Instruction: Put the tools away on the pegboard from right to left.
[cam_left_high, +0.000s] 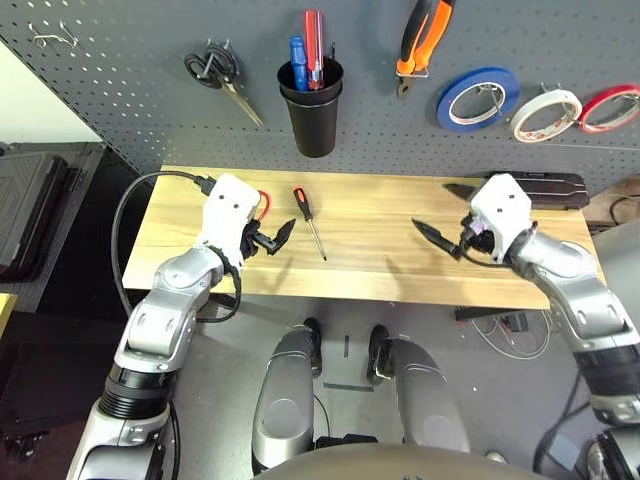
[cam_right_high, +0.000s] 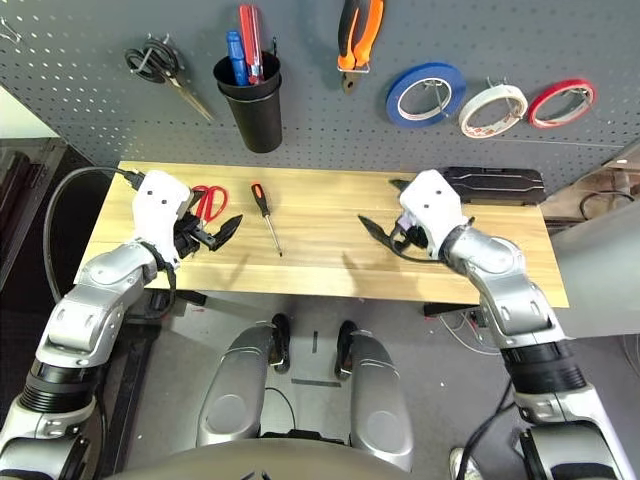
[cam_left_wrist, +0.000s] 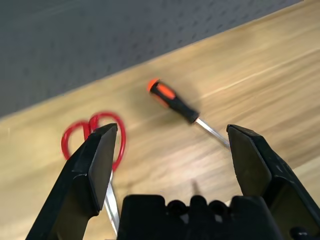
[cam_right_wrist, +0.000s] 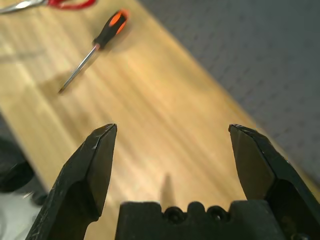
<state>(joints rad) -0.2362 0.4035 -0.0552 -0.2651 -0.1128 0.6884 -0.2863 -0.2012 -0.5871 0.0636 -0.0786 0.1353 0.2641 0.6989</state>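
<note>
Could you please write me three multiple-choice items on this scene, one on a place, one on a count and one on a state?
1. Where does the small screwdriver lie?
A. In the black cup
B. On the wooden table, beside the red-handled scissors
C. Between the right hand's fingers

2. How many tape rolls hang on the pegboard?
A. One
B. Two
C. Three

3. What state is the left hand in?
A. Open and empty
B. Shut on the scissors
C. Shut on the screwdriver

Answers: 1 B, it rests on the table next to the red-handled scissors. 2 C, the blue tape roll, white tape roll and red tape roll hang in a row. 3 A, its fingers stand wide apart, holding nothing.
</note>
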